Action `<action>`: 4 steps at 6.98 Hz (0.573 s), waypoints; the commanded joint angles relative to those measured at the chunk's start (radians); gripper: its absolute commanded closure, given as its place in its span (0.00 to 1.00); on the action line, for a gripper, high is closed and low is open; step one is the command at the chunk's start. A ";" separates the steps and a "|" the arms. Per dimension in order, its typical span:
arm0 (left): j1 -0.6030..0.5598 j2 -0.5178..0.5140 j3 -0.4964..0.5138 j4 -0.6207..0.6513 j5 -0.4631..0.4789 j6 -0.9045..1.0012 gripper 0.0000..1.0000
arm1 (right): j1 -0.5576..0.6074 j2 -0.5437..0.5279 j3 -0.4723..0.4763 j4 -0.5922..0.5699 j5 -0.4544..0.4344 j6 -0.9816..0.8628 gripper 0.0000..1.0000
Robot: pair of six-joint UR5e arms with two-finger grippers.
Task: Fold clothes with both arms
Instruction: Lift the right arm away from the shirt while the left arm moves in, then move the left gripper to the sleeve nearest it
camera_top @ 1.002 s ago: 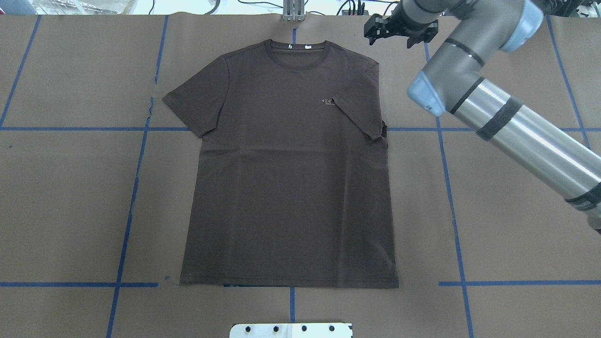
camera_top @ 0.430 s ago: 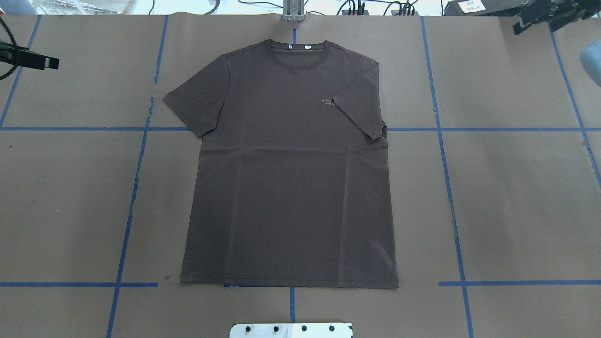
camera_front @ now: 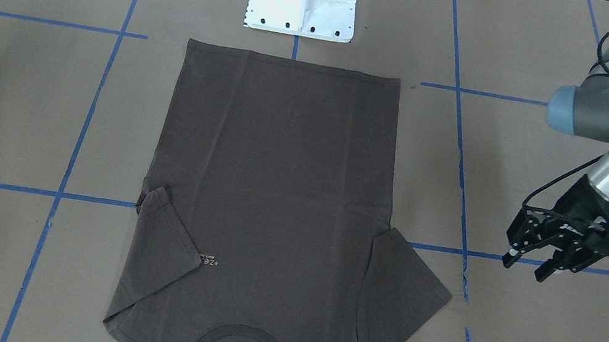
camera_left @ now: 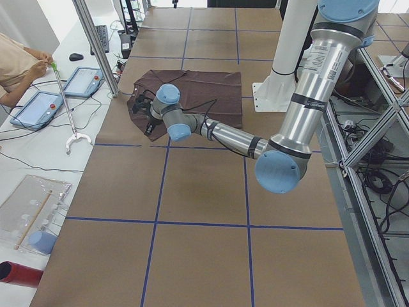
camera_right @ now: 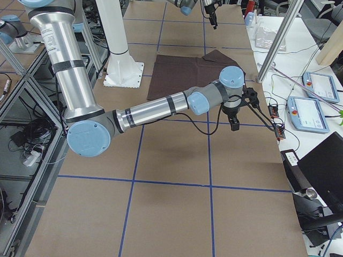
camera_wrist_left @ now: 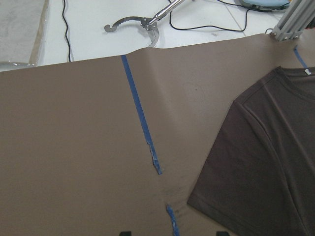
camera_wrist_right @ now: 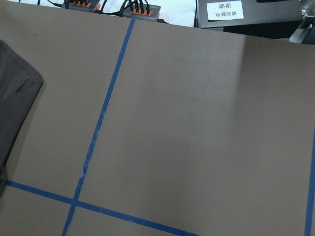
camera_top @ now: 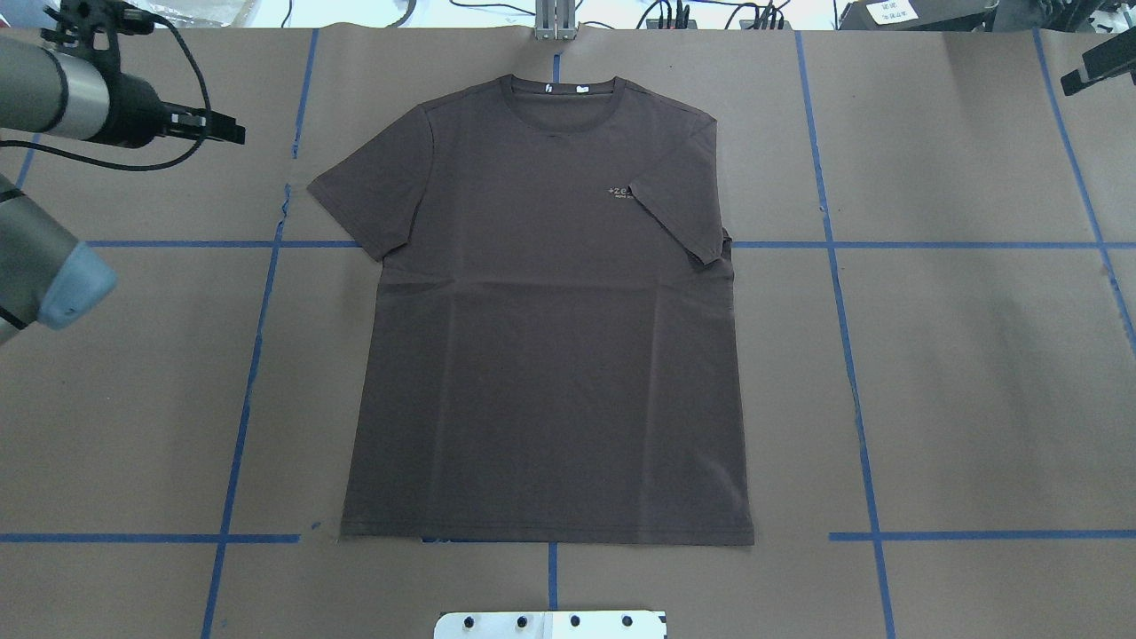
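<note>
Left gripper (camera_front: 526, 266) is seen with its fingers parted and nothing between them. Within the last 0.4 s it has been brought in from the upper left edge of the overhead view toward the T-shirt (camera_top: 550, 355). Over 1 s the right gripper (camera_top: 1100, 67) has been withdrawn to the upper right corner, where only a sliver is shown; whether it is parted or closed cannot be told. The T-shirt is spread flat at the centre of the table (camera_top: 976, 355), collar toward the top. 1 sleeve (camera_top: 679, 213), at that view's right, is already folded inward over the logo (camera_top: 615, 192); the other sleeve (camera_top: 373, 191) lies spread out. That spread sleeve is judged to be the left gripper's next target.
</note>
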 commanded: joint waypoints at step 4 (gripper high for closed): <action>0.160 -0.116 0.201 -0.016 0.253 -0.146 0.37 | 0.003 -0.020 0.011 0.001 -0.007 -0.003 0.00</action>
